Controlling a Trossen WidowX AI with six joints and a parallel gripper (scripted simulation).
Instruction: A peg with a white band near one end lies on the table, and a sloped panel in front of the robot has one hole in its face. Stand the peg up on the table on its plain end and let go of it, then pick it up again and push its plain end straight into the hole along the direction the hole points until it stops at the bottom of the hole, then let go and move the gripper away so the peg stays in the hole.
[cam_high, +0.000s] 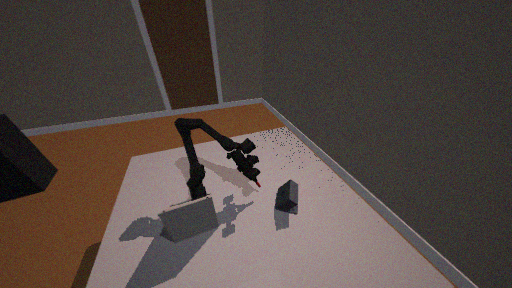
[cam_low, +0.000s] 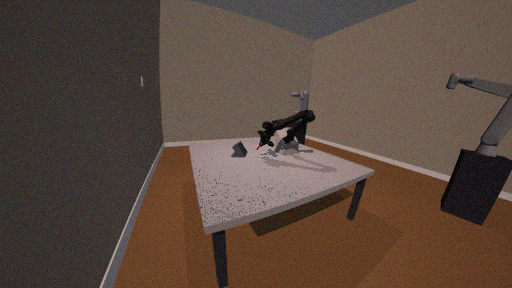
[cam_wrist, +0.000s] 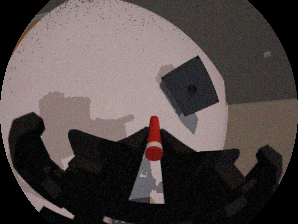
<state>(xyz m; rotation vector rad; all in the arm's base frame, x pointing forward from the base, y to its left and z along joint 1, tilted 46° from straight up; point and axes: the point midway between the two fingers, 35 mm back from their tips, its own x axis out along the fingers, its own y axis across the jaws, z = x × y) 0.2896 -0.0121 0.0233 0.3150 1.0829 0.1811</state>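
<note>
The red peg (cam_high: 258, 184) (cam_low: 258, 147) (cam_wrist: 154, 131) is held tilted above the table (cam_high: 325, 245) (cam_low: 285, 185) (cam_wrist: 115, 55). In the wrist view its white-banded end is nearest the camera and its plain end points away, past the fingertips. My gripper (cam_high: 256, 180) (cam_low: 260, 144) (cam_wrist: 154, 131) is shut on the peg. The dark sloped panel (cam_high: 286, 195) (cam_low: 239, 149) (cam_wrist: 202, 75) stands a short way from the peg, apart from it. Its single round hole (cam_wrist: 192, 89) shows in the wrist view, up and to the right of the peg. The fingers' grip on the peg is partly in shadow.
A grey box (cam_high: 190, 220) stands beside my arm's base. Dark speckles cover one corner of the table. A grey arm on a black pedestal (cam_low: 472, 187) stands off the table. The arm's shadows fall across the table. Walls rise beyond the panel.
</note>
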